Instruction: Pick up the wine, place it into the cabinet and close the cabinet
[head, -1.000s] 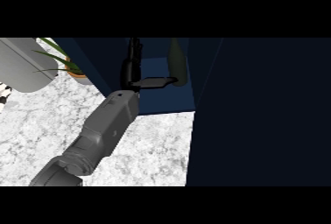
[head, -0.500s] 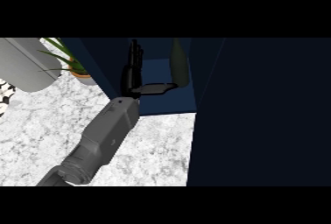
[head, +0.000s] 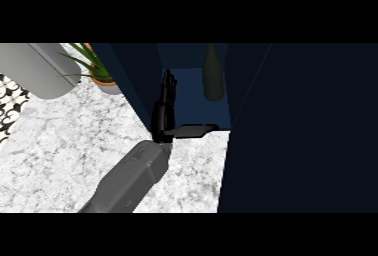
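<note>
Dark green, the wine bottle (head: 213, 75) stands upright inside the navy cabinet (head: 310, 125), apart from the hand. The hand (head: 164, 107) at the cabinet opening has its fingers straight and together, thumb stretched sideways, holding nothing. A potted plant (head: 96, 70) stands on the marble counter (head: 66, 145).

A smooth grey forearm (head: 129, 182) (boxy, flat-faced) ends in a slim black robot hand (head: 164, 107).

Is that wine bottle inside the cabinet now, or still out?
Inside: the wine bottle stands upright in the open cabinet, apart from the open robot hand.
</note>
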Robot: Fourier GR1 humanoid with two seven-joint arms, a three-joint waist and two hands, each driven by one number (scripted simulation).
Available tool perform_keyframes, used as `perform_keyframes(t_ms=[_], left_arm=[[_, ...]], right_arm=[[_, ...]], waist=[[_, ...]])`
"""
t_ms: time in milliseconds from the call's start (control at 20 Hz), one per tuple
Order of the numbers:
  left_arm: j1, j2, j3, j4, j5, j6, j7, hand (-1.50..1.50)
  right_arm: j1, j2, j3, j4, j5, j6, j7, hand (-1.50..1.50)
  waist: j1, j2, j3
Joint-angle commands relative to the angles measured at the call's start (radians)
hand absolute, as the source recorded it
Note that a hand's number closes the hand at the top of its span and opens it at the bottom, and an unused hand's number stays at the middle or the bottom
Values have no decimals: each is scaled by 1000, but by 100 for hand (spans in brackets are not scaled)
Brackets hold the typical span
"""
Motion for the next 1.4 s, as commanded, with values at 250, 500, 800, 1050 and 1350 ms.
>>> perform_keyframes(t_ms=[250, 500, 800, 1050, 1350], left_arm=[[284, 0, -218, -471, -94, 237, 63, -150], [406, 73, -189, -597, -137, 199, 92, -150], [533, 138, -285, -893, -237, 383, 190, -150], [582, 199, -258, -987, -249, 277, 211, -150], [752, 346, -311, -1150, -245, 181, 183, -150]], right_arm=[[21, 1, -10, -53, -10, -8, 6, -150], [90, -4, 10, -100, -8, 14, -13, -150], [178, -10, 4, -152, -48, 36, -24, -150], [74, -39, -50, -126, -126, 43, 55, -150], [63, -44, -66, -34, -210, 97, 30, 150]], waist=[[27, 1, 0], [19, 5, 0], [18, 2, 1], [18, 5, 0], [26, 5, 0]])
